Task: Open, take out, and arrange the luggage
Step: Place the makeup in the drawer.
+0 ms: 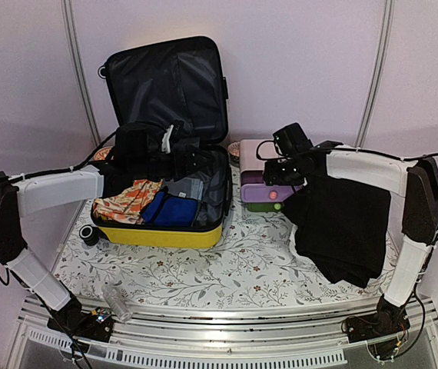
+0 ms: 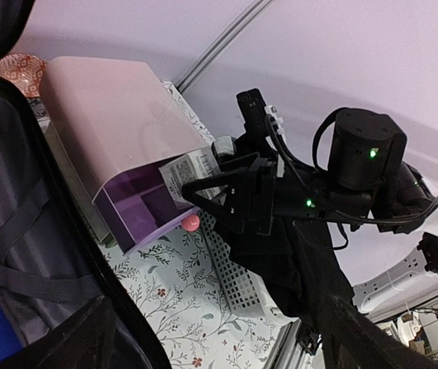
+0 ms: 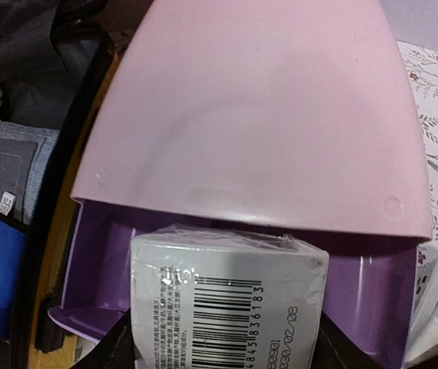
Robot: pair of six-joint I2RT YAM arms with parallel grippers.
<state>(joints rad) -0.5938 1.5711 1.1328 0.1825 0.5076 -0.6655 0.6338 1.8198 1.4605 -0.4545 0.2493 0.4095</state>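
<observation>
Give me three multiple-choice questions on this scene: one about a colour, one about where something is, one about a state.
1. What colour is the suitcase shell? A red; B white; C yellow.
2. Where is the right gripper holding the barcoded packet? A inside the suitcase; B at the open purple drawer; C above the basket.
3. How is the suitcase lid? A raised open; B zipped shut; C lying flat on the table.
Answers: C, its front wall is glossy yellow; B, the packet sits at the drawer's mouth; A, the lid stands up showing black lining.
</observation>
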